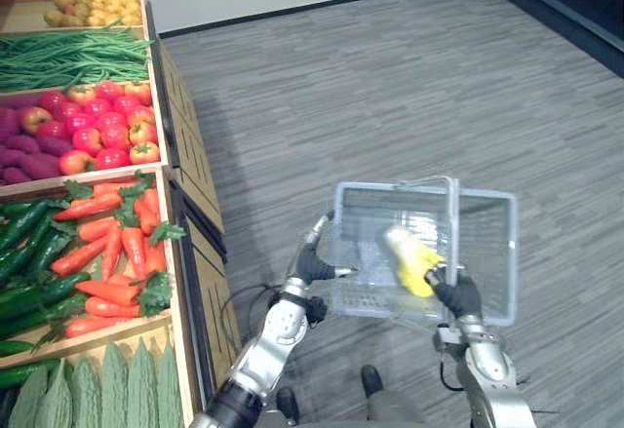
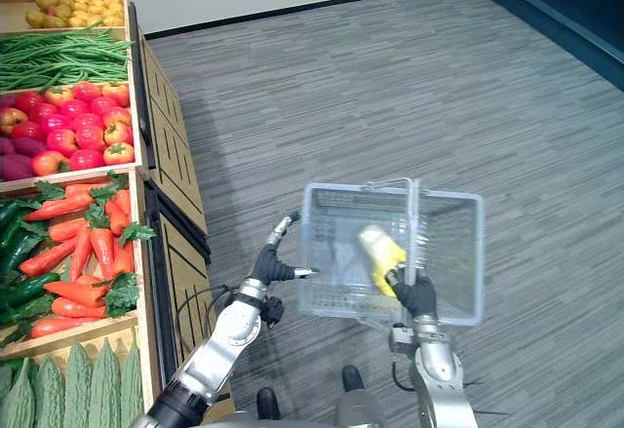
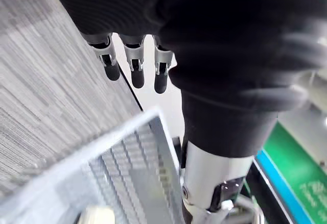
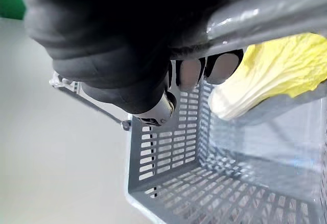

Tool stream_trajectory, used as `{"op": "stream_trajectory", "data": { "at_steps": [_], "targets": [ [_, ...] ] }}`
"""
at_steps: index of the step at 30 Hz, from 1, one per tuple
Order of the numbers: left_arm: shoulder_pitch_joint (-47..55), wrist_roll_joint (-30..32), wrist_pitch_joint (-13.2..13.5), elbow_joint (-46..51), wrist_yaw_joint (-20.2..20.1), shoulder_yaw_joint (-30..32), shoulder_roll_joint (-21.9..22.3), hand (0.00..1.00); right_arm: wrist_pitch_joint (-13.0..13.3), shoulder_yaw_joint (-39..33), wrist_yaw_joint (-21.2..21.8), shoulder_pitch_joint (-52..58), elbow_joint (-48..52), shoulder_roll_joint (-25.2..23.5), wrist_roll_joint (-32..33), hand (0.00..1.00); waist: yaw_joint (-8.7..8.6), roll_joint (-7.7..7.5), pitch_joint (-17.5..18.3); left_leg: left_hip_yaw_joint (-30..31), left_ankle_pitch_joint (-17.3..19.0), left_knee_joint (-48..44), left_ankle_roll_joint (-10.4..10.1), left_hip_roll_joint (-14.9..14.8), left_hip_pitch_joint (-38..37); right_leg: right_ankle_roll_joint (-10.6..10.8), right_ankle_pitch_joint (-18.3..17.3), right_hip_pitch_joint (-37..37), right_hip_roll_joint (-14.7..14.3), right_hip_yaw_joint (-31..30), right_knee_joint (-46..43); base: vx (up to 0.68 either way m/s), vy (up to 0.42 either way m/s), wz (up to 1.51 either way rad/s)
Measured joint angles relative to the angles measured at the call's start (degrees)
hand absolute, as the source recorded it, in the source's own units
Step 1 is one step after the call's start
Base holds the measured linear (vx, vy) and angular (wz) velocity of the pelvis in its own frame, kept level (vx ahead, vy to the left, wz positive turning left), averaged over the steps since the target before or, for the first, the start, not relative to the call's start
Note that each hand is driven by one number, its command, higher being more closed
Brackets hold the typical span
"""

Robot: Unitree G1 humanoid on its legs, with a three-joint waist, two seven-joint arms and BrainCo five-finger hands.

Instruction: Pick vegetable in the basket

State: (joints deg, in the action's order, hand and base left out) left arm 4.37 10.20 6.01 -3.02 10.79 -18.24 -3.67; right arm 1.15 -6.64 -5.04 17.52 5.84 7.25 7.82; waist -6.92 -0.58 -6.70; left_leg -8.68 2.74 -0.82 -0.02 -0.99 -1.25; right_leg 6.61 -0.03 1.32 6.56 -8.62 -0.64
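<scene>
- The grey striped carpet floor (image 1: 390,87) spreads across the room to a pale wall at the far side.
- A wooden produce shelf (image 1: 180,155) stands on the robot's left, with crates in a row running away from the robot.
- The crates hold bumpy green gourds (image 1: 97,389) nearest the robot. Beyond them come carrots (image 1: 107,243) beside dark cucumbers (image 1: 24,252), then red round fruit (image 1: 102,126) beside purple tubers (image 1: 24,150). Green beans (image 1: 68,58) follow, and small yellow tubers (image 1: 93,7) lie farthest off.
- A grey slatted plastic basket (image 1: 487,252) hangs in front of the robot, clear of the floor and well apart from the shelf. Its handle (image 1: 453,218) stands upright across the middle.
- The right robot hand (image 1: 458,296) is at the near end of that handle, its fingers (image 4: 222,66) curled tight round the bar and carrying the basket.
- The left robot hand (image 1: 314,264) hangs just beside the basket's near left corner. Its fingers (image 3: 135,66) are straight and relaxed, holding nothing. I cannot tell whether a fingertip touches the wall.
- The vegetable (image 1: 411,260), a pale leafy head like a cabbage, lies inside the basket just left of the handle and close to the right robot hand.
- Its long axis runs on a slant. The whitish stem end points away from the robot and slightly left, and the yellow leafy end points toward the robot and its right robot hand.
</scene>
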Motion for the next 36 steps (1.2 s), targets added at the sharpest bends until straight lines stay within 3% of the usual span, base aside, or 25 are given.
{"op": "stream_trajectory", "data": {
  "at_steps": [5, 8, 11, 18, 22, 23, 25, 26, 27, 28, 30, 31, 33, 34, 35, 36],
  "targets": [
    [5.16, -7.62, 0.2, 0.85, -1.94, 7.54, 0.38, 0.0, 0.01, -3.46, 0.31, 1.05, -2.38, -0.1, 0.66, 1.0, 0.08, 0.62, 1.37, 0.53, -0.07, 0.11, -0.07, -0.02, 0.02, 0.02, -0.03, -0.21, 0.01, 0.72, 0.0, -0.01, -0.018, 0.05],
    [6.47, -8.32, 0.23, 0.72, -1.83, 12.52, 0.44, 0.0, 0.01, -5.49, 1.26, 2.44, -4.99, -1.25, 1.3, 1.0, 1.42, 0.6, 1.56, 0.76, -0.55, 1.1, -0.27, -0.02, -0.28, -0.13, -0.16, -0.23, -0.02, 0.98, 0.0, -0.03, -0.019, 0.06],
    [8.77, -8.31, 0.59, -0.01, -1.57, 17.7, 0.53, 0.0, 0.0, -6.82, 1.56, 3.08, -7.41, -2.73, 1.84, 1.0, 1.51, 0.61, 1.59, 0.9, -1.0, 2.4, -0.51, 0.0, -0.66, -0.19, -0.27, -0.2, -0.02, 1.44, -0.01, -0.02, -0.02, 0.06],
    [12.51, -9.45, 0.61, -1.39, -0.64, 21.06, 2.11, 0.0, -0.11, -9.03, 1.15, 3.49, -7.82, -5.2, 2.13, 1.0, 2.54, 0.14, 1.76, 0.32, -0.38, 2.78, -0.73, -0.02, -1.16, -0.42, -1.68, 0.0, -0.04, 1.37, -0.68, 0.0, -0.003, -0.01],
    [13.27, -9.87, 0.72, -1.05, -0.48, 21.14, 3.03, 0.0, -0.1, -9.31, 0.03, 2.85, -7.82, -5.1, 1.99, 1.0, 3.76, -1.9, 1.45, -1.41, 6.17, -5.06, -0.76, 0.0, 0.01, -0.61, -10.44, 3.8, 0.0, 0.24, -12.18, 0.07, -0.025, -0.13],
    [13.56, -9.87, 0.73, -0.7, -0.37, 21.16, 3.04, 0.0, -0.09, -9.38, -0.24, 2.79, -7.83, -4.92, 1.58, 1.0, 3.87, -2.08, 1.37, -1.48, 9.48, -9.25, -0.61, -0.3, 0.9, -0.4, -12.12, 4.38, 0.1, 0.3, -16.07, 0.17, -0.024, -0.24],
    [13.79, -9.86, 0.75, -0.63, 0.46, 21.32, 3.08, 0.0, -0.09, -9.41, -0.44, 1.47, -8.59, -4.52, 0.93, 1.0, 4.41, -1.58, 1.19, -1.87, 13.18, -13.04, 0.0, -1.79, 1.43, 0.27, -12.76, 9.03, -0.46, 2.71, -27.21, 0.15, -0.014, -0.32],
    [13.4, -9.86, 0.8, -0.57, 0.91, 21.64, 2.64, 0.0, -0.09, -9.35, -0.96, 0.13, -9.96, -4.58, 0.42, 1.0, 4.2, -0.99, 0.84, -1.9, 14.05, -13.27, 0.75, -2.68, -0.55, -0.14, -13.05, 14.24, -0.33, 6.02, -38.24, 0.21, -0.015, -0.12],
    [13.02, -9.86, 0.88, -0.64, 1.36, 21.36, 2.83, 0.0, -0.1, -9.36, -1.2, -0.13, -10.72, -4.34, 0.34, 1.0, 3.64, -0.47, 0.27, -2.04, 15.22, -13.34, 0.51, -3.75, -2.03, -2.39, -14.62, 16.97, -0.61, 8.46, -39.47, 0.28, -0.028, -0.02],
    [12.74, -9.87, 0.89, -0.68, 1.88, 21.55, 2.78, 0.0, -0.1, -9.36, -1.25, -0.39, -11.13, -4.28, 0.22, 1.0, 3.6, -0.57, 0.21, -2.07, 15.82, -13.41, 0.28, -4.3, -2.63, -3.02, -14.94, 18.3, -0.66, 9.48, -39.08, 0.34, -0.06, 0.01],
    [11.23, -9.93, 1.02, -1.77, 2.77, 21.43, 1.89, 0.0, -0.09, -9.37, -1.34, -0.54, -11.22, -3.82, -0.2, 1.0, 3.38, -0.22, 0.07, -1.37, 17.04, -13.2, -1.23, -6.15, -3.86, -2.73, -14.47, 22.33, -1.68, 10.21, -34.49, 0.35, -0.103, 0.17],
    [9.54, -10.17, 1.06, -3.13, 3.28, 21.44, 1.62, 0.0, -0.1, -9.38, -1.37, -1.1, -11.22, -2.75, -0.26, 1.0, 2.59, 0.61, -0.55, -0.31, 17.31, -12.94, -2.58, -7.75, -4.87, -2.66, -11.01, 24.12, -2.69, 9.4, -28.1, 0.47, -0.194, 0.5],
    [7.3, -10.13, 1.13, -4.34, 4.01, 21.5, 1.45, 0.0, -0.08, -9.4, -1.49, -1.56, -11.21, -0.88, -0.78, 1.0, 1.34, -0.69, -0.89, 1.13, 17.38, -11.95, -4.65, -8.05, -6.89, -1.76, 0.41, 24.36, -3.03, 5.99, -15.5, 0.5, -0.231, 0.56],
    [5.74, -10.11, 1.03, -5.79, 4.53, 21.57, 2.28, 0.0, -0.08, -9.69, -1.57, -2.63, -11.61, 1.42, -1.64, 1.0, 1.42, 1.75, -3.03, 2.32, 17.9, -11.77, -5.89, -9.68, -8.74, -2.43, 5.33, 23.25, -4.11, 6.55, -17.91, 0.53, -0.274, 0.43],
    [4.48, -10.07, 1.09, -5.77, 4.36, 21.38, 3.05, 0.0, -0.1, -9.71, -1.54, -4.3, -11.82, 2.16, -2.09, 1.0, 1.39, 2.36, -4.03, 2.49, 14.37, -11.66, -7.65, -9.84, -9.16, -3.56, 0.92, 24.73, -3.99, 6.61, -23.85, 0.51, -0.287, 0.32],
    [4.24, -10.06, 1.21, -5.68, 4.39, 21.38, 3.41, 0.0, -0.35, -9.53, -1.42, -4.91, -11.84, 2.15, -2.27, 1.0, 1.5, 2.32, -4.13, 3.05, 12.47, -11.78, -7.94, -9.82, -9.86, -4.18, -0.95, 25.13, -3.85, 6.86, -26.49, 0.41, -0.251, 0.34]
  ]
}}
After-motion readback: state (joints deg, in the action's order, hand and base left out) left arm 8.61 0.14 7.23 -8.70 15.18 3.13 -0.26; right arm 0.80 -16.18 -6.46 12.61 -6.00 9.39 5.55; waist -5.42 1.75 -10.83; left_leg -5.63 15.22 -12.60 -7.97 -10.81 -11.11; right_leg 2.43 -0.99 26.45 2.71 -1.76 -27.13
